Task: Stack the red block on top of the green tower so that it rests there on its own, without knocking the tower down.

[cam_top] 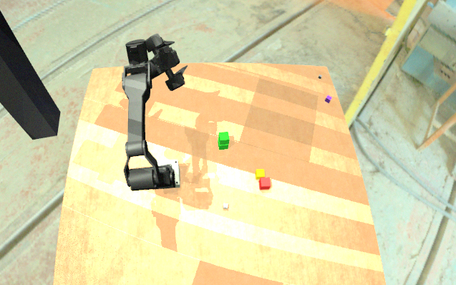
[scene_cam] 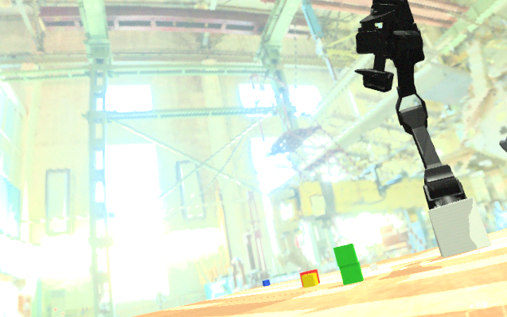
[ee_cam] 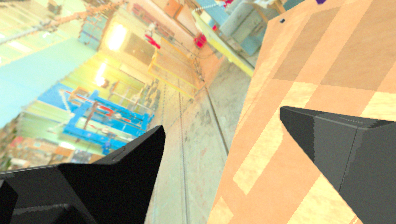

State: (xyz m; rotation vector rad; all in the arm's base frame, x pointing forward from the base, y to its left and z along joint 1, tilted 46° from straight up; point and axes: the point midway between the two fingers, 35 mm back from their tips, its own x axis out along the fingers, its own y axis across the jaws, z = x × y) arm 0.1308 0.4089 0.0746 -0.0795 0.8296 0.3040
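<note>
The red block [cam_top: 265, 183] [scene_cam: 310, 271] lies on the table, right beside the yellow block; in the exterior view it is mostly hidden behind that block. The green tower [cam_top: 223, 138] [scene_cam: 348, 263] is two green blocks stacked upright, to the left of and farther back than the red block in the top view. My gripper [cam_top: 180, 54] [scene_cam: 357, 45] [ee_cam: 220, 121] is open with nothing between the fingers. It is high above the table, far from the red block and the tower. Neither shows in the wrist view.
The yellow block [cam_top: 260, 174] [scene_cam: 310, 280] is close against the red one. A small white cube [cam_top: 225, 206] lies nearer the arm's base [cam_top: 177, 179]. A purple block [cam_top: 328, 99] and a tiny dark one [cam_top: 319, 76] [ee_cam: 282, 20] are near the far right corner. A blue cube [scene_cam: 266, 283] shows in the exterior view.
</note>
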